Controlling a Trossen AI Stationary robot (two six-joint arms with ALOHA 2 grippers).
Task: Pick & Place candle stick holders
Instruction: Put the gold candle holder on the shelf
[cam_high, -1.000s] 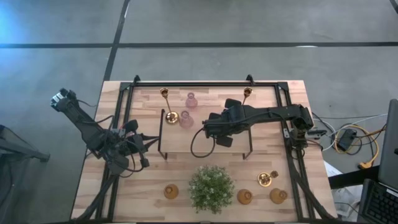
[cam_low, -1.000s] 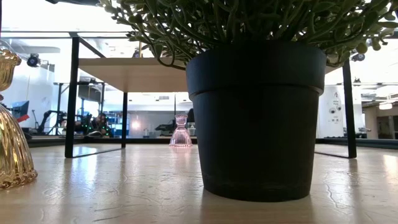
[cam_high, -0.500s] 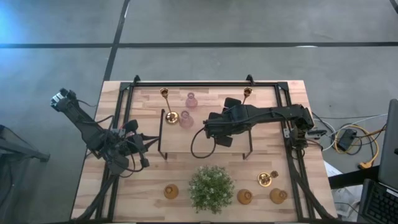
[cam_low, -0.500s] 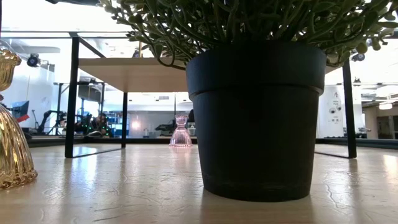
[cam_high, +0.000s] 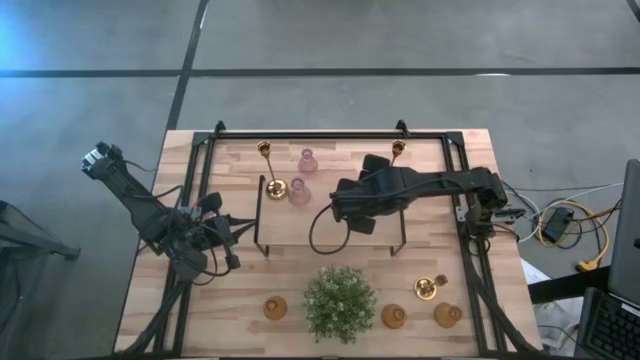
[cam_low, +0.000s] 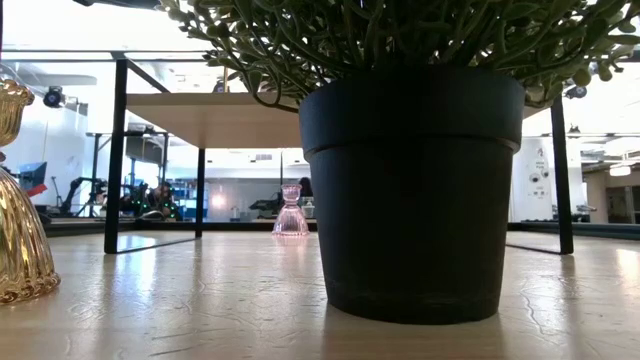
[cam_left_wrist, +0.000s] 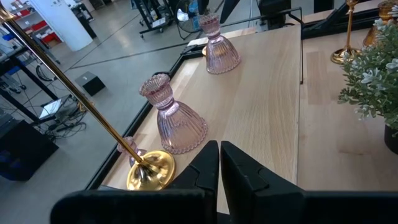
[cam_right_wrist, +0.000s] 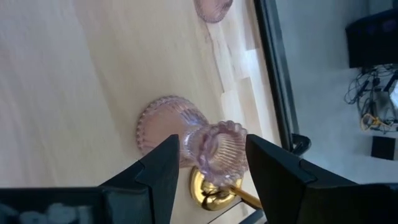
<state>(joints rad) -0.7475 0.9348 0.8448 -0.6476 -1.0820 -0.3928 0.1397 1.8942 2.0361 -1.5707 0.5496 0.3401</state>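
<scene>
Currently my right pincer (cam_right_wrist: 205, 165) hangs open, fingers short of a pink glass holder (cam_right_wrist: 186, 140) just left of the desk's (cam_high: 440, 245) centre, lined up for a grab | left pincer (cam_left_wrist: 219, 163) closed, parked at the left edge | pale wood desk, black rack (cam_high: 262, 215), plant (cam_high: 340, 302) near; grey floor around.

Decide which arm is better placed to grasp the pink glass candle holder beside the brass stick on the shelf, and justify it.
Right. The right gripper has its jaws open short of the pink glass candle holder by the brass stick. The left gripper is shut and waits off at the table's left edge.
</scene>
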